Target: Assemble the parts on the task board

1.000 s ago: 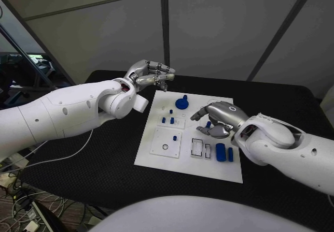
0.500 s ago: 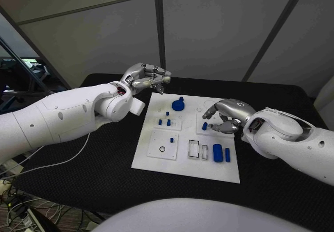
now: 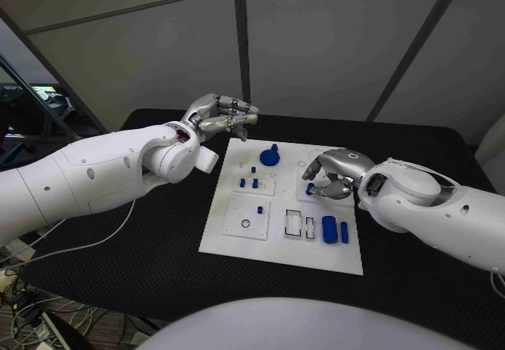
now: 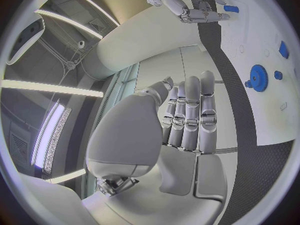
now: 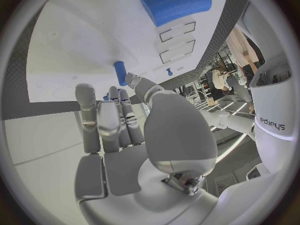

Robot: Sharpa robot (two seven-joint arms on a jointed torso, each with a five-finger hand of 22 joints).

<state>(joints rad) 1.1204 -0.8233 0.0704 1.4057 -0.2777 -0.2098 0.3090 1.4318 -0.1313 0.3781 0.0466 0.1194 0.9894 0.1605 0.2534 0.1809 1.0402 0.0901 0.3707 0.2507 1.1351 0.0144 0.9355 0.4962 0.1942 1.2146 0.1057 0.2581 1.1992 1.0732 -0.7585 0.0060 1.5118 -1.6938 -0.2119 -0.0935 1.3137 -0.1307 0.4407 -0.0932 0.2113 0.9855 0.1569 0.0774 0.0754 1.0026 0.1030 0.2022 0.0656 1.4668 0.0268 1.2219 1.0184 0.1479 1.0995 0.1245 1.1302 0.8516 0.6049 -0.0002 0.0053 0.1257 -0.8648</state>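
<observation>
From the head camera, the white task board (image 3: 247,237) lies mid-table. The right hand (image 3: 330,177) rests on it, fingertips around a small blue peg (image 3: 311,189). The left hand (image 3: 221,117) hangs above the far edge, fingers curled, holding nothing. At the left wrist, a blue gear (image 4: 259,78) stands on the board. At the right wrist, fingertips touch the peg (image 5: 120,73); whether they grip it, I cannot tell.

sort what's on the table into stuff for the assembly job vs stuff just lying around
For the job:
- task board
- blue gear
- small blue pegs
- blue peg by the right hand
- long blue blocks
- left hand, raised off the board

Lying about:
- white cable on the black table
</observation>
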